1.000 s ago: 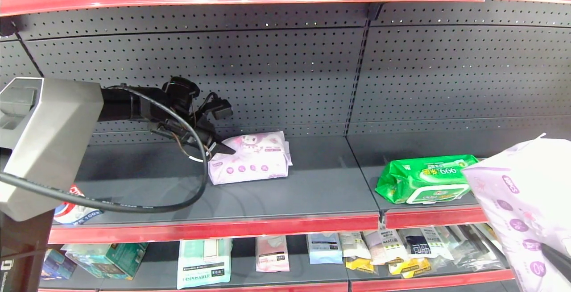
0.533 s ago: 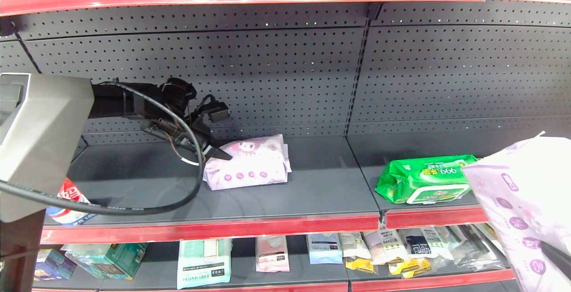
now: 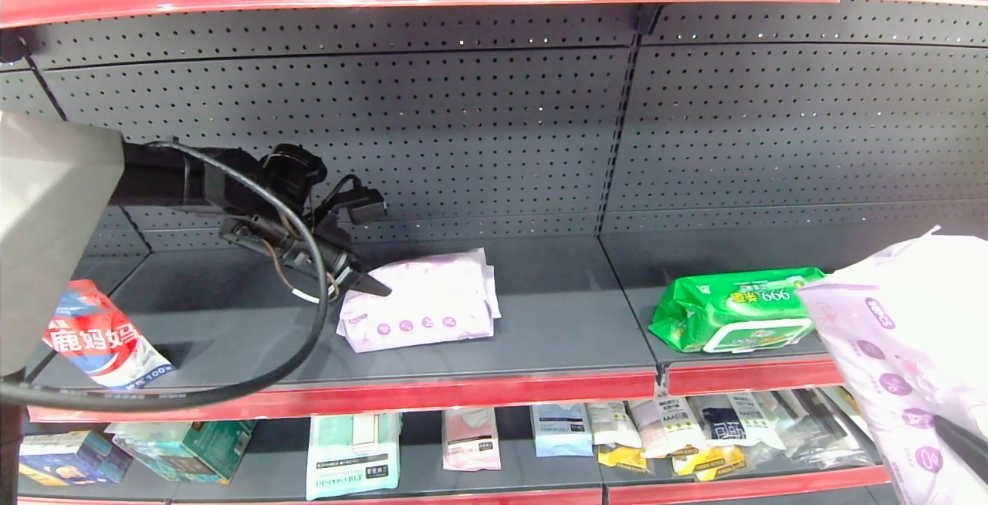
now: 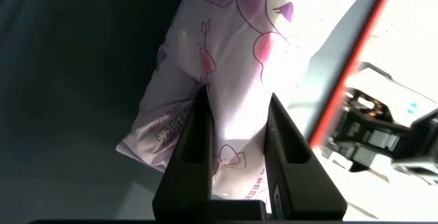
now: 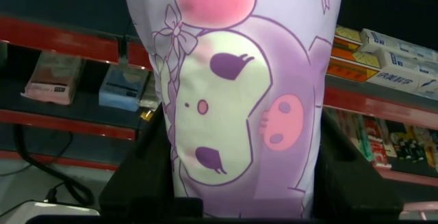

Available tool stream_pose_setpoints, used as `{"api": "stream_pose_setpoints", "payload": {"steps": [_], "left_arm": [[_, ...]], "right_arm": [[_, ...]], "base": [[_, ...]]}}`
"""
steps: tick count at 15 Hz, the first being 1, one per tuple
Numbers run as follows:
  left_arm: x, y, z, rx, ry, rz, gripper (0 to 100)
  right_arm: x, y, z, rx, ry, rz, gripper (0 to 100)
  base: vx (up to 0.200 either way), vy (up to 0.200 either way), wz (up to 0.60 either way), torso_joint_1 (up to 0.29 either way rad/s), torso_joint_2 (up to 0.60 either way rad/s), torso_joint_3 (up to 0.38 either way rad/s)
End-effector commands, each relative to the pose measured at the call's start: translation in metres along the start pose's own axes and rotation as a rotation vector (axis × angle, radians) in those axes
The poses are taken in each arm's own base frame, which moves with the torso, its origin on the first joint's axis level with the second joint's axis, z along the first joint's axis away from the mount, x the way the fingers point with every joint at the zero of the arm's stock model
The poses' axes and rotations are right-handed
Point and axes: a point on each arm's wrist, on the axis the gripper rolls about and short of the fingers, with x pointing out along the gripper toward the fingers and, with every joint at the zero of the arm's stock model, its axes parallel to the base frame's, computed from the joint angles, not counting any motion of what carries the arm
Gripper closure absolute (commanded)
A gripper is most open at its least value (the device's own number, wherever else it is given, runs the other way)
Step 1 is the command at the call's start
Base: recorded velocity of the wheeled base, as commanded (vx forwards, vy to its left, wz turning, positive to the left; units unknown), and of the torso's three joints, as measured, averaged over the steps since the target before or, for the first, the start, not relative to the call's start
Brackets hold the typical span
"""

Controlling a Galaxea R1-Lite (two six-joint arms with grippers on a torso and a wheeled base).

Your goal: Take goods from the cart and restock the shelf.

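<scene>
A purple wipes pack (image 3: 428,304) lies flat on the grey shelf (image 3: 556,327), left of its middle. My left gripper (image 3: 370,285) is at the pack's left end, shut on it. In the left wrist view the pack (image 4: 233,39) runs between the two fingers of the left gripper (image 4: 239,121). A second purple wipes pack (image 3: 903,350) hangs in front of the shelf at the lower right, held upright by my right gripper (image 3: 957,439). In the right wrist view this pack (image 5: 233,114) is clamped in the right gripper (image 5: 239,169).
A green wipes pack (image 3: 733,308) lies on the shelf's right section, close to the held pack. A red, white and blue bag (image 3: 100,343) leans at the far left. The lower shelf (image 3: 355,451) holds several packets. A red shelf edge (image 3: 386,397) runs along the front.
My left gripper has drawn back to the left, and the purple pack on the shelf has slid left with it and toward the front edge. The right arm has stayed put.
</scene>
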Motion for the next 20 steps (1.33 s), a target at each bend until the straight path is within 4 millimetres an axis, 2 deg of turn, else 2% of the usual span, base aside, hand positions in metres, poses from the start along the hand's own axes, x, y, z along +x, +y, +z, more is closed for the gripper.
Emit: {"api": "stream_pose_setpoints", "payload": {"steps": [1, 4, 6, 8, 15, 20], "left_arm": [[-0.014, -0.007, -0.003, 0.0, -0.001, 0.01, 100], [-0.017, -0.009, -0.009, -0.001, 0.008, 0.007, 100], [-0.016, -0.003, -0.022, 0.122, -0.006, -0.025, 100], [-0.017, -0.003, -0.026, 0.142, 0.011, -0.03, 100], [-0.024, -0.004, -0.02, 0.188, 0.043, 0.012, 100], [-0.029, -0.009, -0.007, 0.195, 0.051, -0.01, 100]], "right_arm": [[0.0, 0.0, 0.0, -0.001, 0.0, 0.001, 100], [0.0, 0.0, 0.001, -0.001, -0.001, 0.0, 100], [0.0, 0.0, 0.002, 0.0, -0.004, -0.002, 100], [0.0, -0.001, 0.003, 0.0, -0.008, -0.003, 100], [-0.001, -0.001, 0.004, 0.001, -0.013, -0.004, 100], [-0.001, -0.001, 0.003, 0.001, -0.012, -0.003, 100]], "base": [[0.0, 0.0, 0.0, 0.0, 0.0, 0.0], [0.0, 0.0, 0.0, 0.0, 0.0, 0.0], [0.0, 0.0, 0.0, 0.0, 0.0, 0.0], [0.0, 0.0, 0.0, 0.0, 0.0, 0.0], [0.0, 0.0, 0.0, 0.0, 0.0, 0.0], [0.0, 0.0, 0.0, 0.0, 0.0, 0.0]]}}
